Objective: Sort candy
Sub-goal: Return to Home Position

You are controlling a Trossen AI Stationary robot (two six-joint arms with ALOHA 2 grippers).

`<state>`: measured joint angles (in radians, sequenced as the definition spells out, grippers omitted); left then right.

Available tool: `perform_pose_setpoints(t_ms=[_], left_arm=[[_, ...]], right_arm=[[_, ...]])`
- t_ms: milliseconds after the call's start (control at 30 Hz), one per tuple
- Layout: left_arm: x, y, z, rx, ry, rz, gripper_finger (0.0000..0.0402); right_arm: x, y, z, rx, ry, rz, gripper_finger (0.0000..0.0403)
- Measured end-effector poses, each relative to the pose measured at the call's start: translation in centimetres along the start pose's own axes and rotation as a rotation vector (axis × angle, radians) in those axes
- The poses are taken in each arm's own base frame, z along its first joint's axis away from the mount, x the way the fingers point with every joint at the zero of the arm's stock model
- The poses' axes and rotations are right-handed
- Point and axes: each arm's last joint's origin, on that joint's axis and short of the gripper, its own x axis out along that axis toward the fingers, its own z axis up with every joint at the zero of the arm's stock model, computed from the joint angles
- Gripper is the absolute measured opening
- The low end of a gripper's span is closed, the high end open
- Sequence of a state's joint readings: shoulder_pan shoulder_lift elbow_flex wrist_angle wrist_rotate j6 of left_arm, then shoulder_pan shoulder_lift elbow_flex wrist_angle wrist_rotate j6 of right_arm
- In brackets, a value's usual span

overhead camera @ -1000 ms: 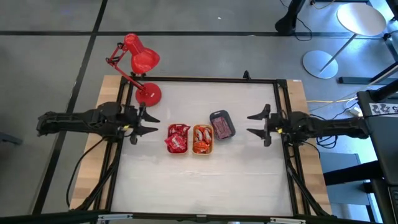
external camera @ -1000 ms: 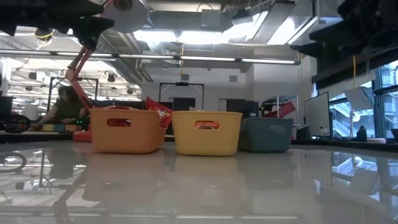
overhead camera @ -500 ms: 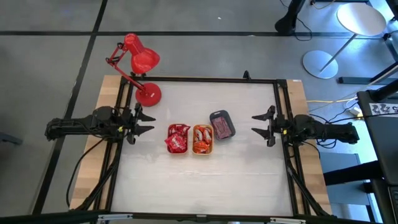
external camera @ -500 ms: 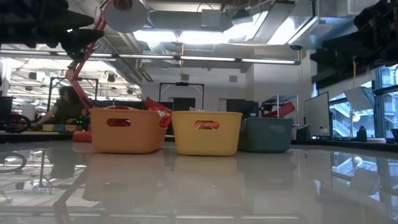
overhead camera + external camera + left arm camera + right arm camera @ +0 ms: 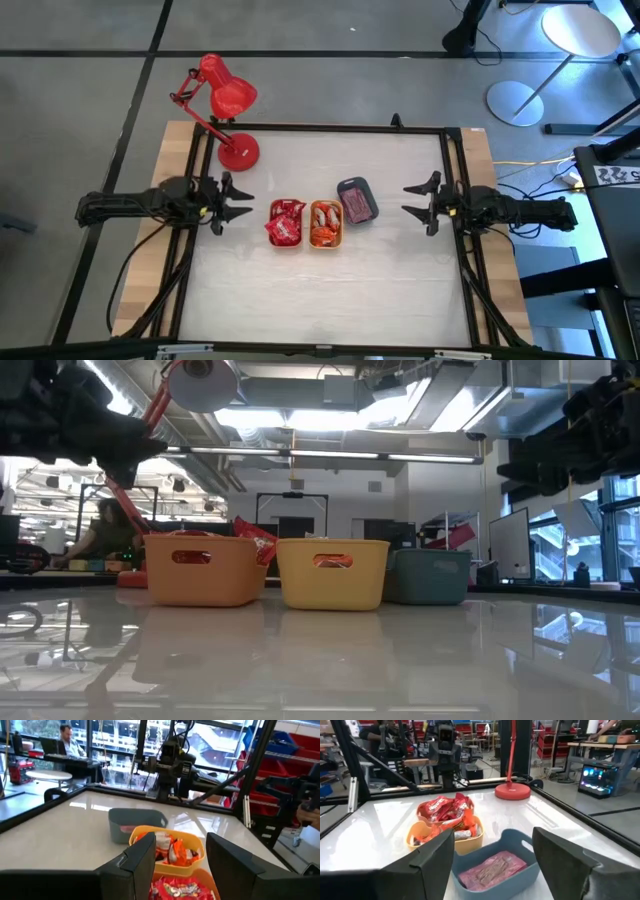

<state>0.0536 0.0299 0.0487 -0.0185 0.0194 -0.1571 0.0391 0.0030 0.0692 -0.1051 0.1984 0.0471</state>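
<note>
Table (image 5: 320, 290) centre: candy (image 5: 284, 222) across three trays (image 5: 332, 575)

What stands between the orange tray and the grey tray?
The yellow tray, filled with orange-red candy, stands between the orange tray and the grey tray. The high and low views both show this.

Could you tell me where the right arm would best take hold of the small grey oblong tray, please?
Probably the grey oblong tray by its long wall facing the open right gripper, pinched over the rim from above, one finger inside, one outside. That side stands free, while the yellow oblong tray sits close on the other, and the pink wrapped candy lies below the rim.
</note>
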Motion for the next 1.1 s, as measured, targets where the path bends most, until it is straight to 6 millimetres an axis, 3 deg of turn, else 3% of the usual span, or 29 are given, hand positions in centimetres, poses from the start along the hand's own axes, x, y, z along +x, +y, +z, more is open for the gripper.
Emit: perform_pose_setpoints(t_ms=[133, 667, 1100], left_arm=[[0.2, 0.2, -1.0, -0.024, 0.000, 0.018, 0.0166], [0.2, 0.2, -1.0, -0.009, 0.007, 0.025, 0.0166], [0.2, 0.2, -1.0, 0.071, 0.009, 0.026, 0.0166]], right_arm=[[0.1, 0.0, -0.1, 0.003, -0.015, 0.008, 0.0264], [0.3, 0.1, -0.4, 0.041, -0.069, 0.032, 0.0264], [1.2, 0.5, -1.8, -0.084, 0.088, 0.131, 0.0264]])
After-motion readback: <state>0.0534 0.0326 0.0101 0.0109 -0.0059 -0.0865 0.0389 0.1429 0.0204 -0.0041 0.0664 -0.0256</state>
